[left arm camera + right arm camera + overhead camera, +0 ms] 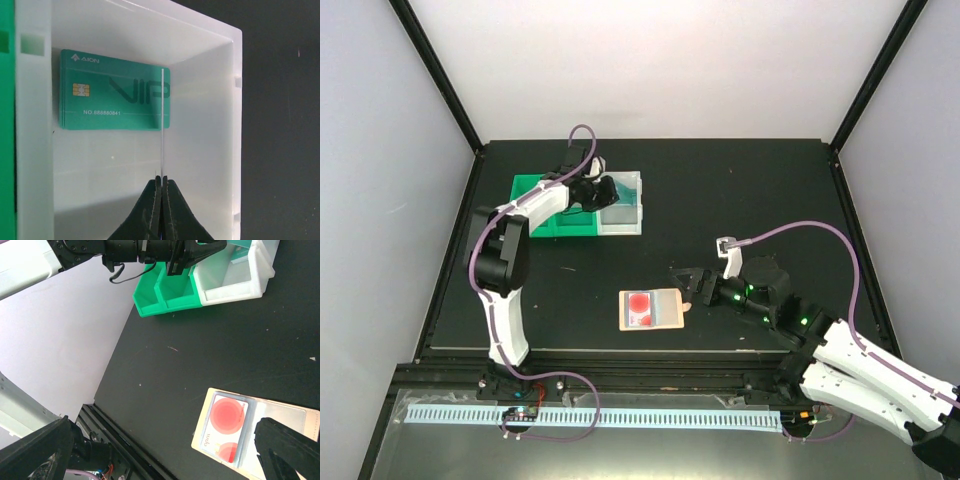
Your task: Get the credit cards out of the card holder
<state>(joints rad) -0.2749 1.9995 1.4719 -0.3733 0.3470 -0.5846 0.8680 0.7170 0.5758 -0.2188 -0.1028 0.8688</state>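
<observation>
wallet [665, 310] flat on table, red card [640, 307] in its left half, wallet's long axis left-right | right gripper [682, 288] spread wide, just right of wallet, nearer | left gripper [161, 182] far-left of wallet, clamped on edge-on held card [163, 125]

White left arm [503, 322] and right arm [865, 362], black joints, purple cables [820, 228]; green lights [750, 290] on right.

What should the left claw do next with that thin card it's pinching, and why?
Probably open and let go: the left claw pinches a thin card edge-on right over the white bin, where a teal card already lies.
</observation>
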